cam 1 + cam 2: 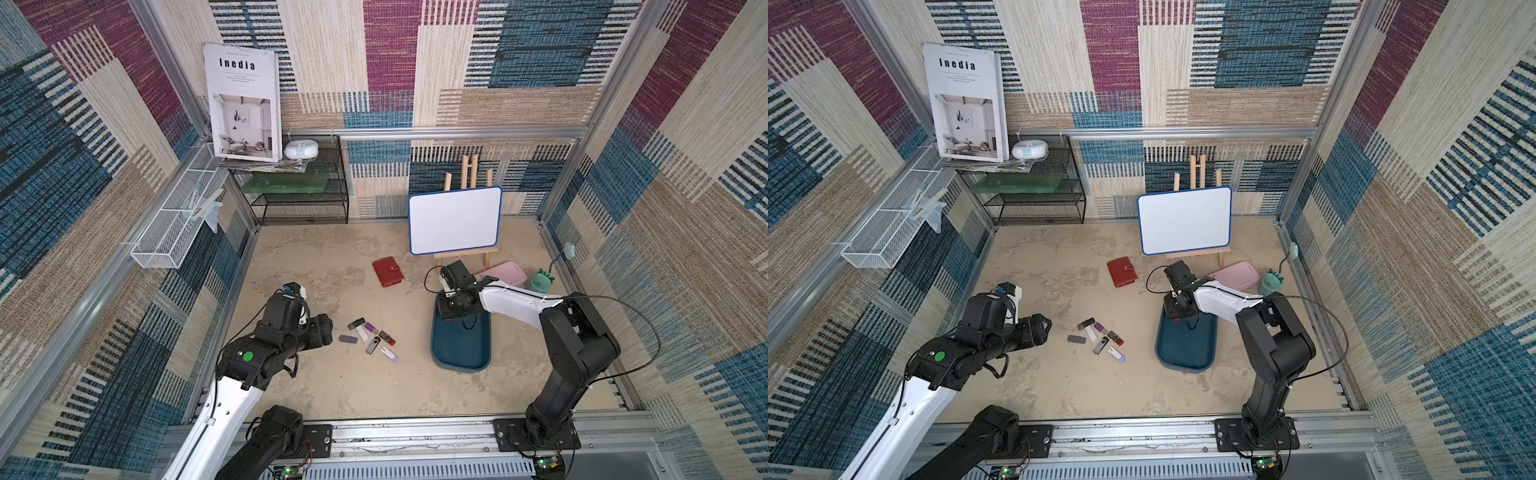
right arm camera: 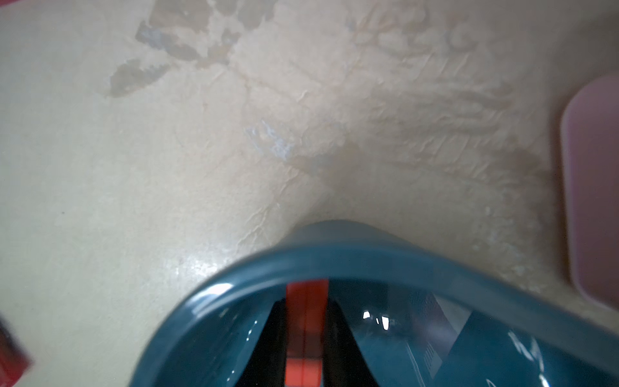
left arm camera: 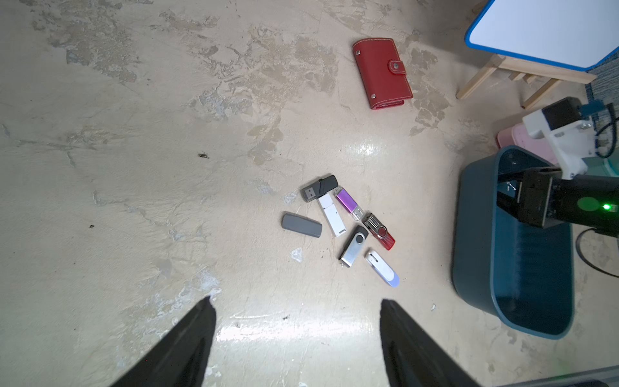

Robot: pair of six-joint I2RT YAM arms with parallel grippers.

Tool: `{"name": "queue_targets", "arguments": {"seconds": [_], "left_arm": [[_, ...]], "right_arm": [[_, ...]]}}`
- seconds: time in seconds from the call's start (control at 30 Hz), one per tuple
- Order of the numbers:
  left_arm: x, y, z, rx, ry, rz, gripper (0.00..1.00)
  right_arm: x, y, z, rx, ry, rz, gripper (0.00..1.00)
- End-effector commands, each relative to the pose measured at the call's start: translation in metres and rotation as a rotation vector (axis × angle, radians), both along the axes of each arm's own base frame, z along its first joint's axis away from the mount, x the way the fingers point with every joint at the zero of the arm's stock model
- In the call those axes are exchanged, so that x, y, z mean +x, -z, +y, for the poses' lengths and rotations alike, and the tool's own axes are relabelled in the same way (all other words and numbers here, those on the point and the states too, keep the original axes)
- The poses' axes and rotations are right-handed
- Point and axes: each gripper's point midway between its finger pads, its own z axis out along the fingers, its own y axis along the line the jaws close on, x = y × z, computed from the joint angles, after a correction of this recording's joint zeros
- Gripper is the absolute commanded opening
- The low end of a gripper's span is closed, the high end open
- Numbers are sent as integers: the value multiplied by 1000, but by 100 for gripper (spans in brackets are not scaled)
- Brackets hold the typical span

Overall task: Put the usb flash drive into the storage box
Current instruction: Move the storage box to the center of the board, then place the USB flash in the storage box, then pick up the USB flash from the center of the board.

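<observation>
In a top view: storage box (image 1: 461,353) on tabletop (image 1: 332,386), beside a loose pile of flash drives (image 1: 372,338). Left wrist: left gripper (image 3: 296,300) spread wide over bare tabletop, near that pile. Right wrist: right gripper (image 2: 306,301) pinching a red usb flash drive (image 2: 306,335) just within the box rim

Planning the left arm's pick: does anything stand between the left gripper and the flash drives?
Nothing visible. Bare tabletop lies between the open left gripper and the flash drives; the red wallet and storage box sit off that line.
</observation>
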Motion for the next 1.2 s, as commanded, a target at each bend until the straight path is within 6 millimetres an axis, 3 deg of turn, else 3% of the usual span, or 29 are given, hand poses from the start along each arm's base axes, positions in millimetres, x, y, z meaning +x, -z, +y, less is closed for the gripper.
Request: {"name": "queue_targets", "arguments": {"seconds": [0.0,0.1,0.2,0.33,0.4,0.5,0.63,0.8,0.93,1.17], "left_arm": [[1,1,0,4,-3,4,81],[1,2,-1,7,-1,8,81],[1,4,-2,16,3,17,81],[0,6,-5,26,13,26,81],[0,8,-8,32,24,34,81],[-2,10,-13,36,47,48,81],[-5,13,-34,18,127,80,76],[-12,47,-73,-31,201,188,69],[-14,81,-97,101,262,262,67],[1,110,-127,230,343,298,63]], "right_arm": [[6,0,2,17,36,-21,16],[9,-2,5,42,50,-28,21],[12,-8,6,58,57,-49,32],[11,-26,4,68,54,-84,47],[9,-36,1,71,47,-102,50],[4,-62,-1,103,28,-163,50],[-4,-112,-6,203,4,-358,50],[-16,-151,-24,278,32,-590,50],[-28,-166,-30,347,34,-690,50],[-37,-177,-39,397,66,-773,51]]}}
